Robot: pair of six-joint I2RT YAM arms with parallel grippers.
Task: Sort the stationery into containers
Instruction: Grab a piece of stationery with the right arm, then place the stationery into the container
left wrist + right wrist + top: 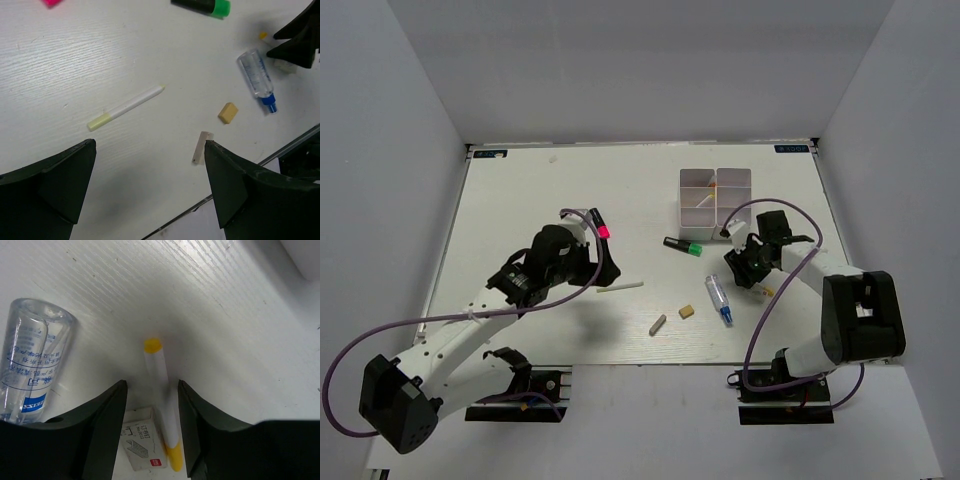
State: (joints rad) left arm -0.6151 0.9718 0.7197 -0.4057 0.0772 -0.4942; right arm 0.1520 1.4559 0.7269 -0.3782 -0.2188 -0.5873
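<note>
The white four-compartment box (715,195) stands at the back, right of centre, and holds a few items. My right gripper (748,270) (151,412) is open, low over the table just in front of it. Its fingers straddle a white pen with yellow ends (161,390) and a small white staples box (144,446). The blue-tipped clear tube (720,301) (30,365) lies just left of it. My left gripper (592,262) (150,170) is open and empty above the table. The pale stick (620,287) (127,107) lies ahead of it. A pink-ended marker (603,228) lies beside the left wrist.
A black marker with a green end (683,245) (205,5) lies left of the box. A tan eraser (687,311) (228,113) and a grey eraser (658,324) (201,148) lie near the table's front edge (650,362). Grey walls enclose the table.
</note>
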